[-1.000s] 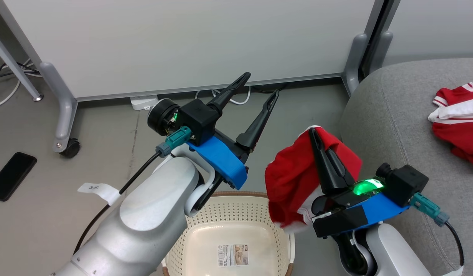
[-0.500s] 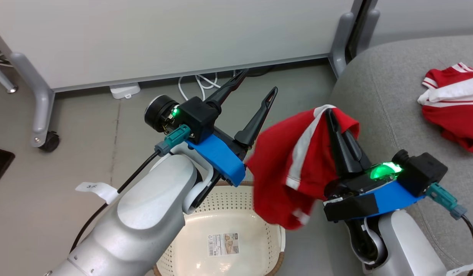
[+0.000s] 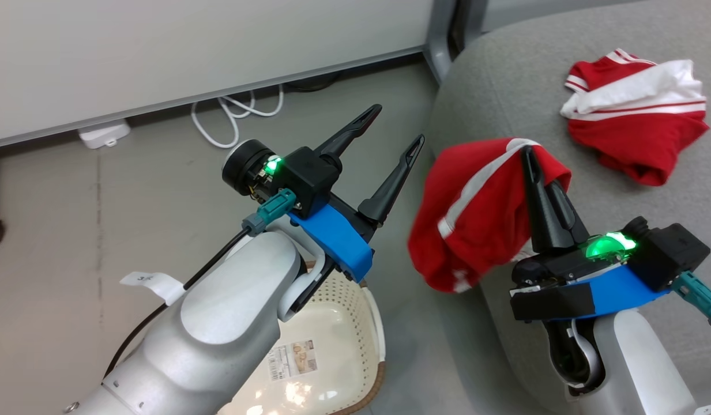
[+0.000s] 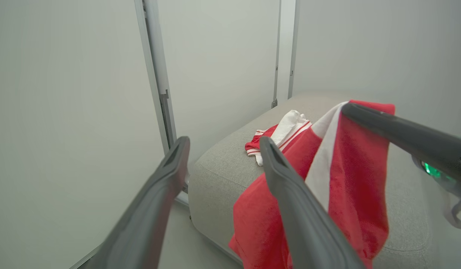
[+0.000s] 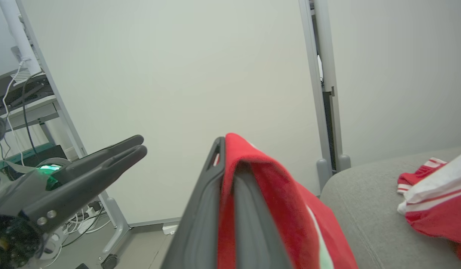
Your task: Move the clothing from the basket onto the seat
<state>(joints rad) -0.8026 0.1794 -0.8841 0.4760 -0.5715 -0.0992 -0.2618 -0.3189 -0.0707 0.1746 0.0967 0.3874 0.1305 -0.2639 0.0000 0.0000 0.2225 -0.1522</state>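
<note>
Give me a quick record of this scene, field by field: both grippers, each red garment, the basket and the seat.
left gripper: open, holding nothing, raised beside the held garment
right gripper: shut on the held garment
held garment: red with a white stripe, hanging in the air at the seat's edge
second garment: red and white, crumpled on the seat
basket: on the floor, no clothing in the part that shows
seat: grey sofa, one garment lying on it
</note>
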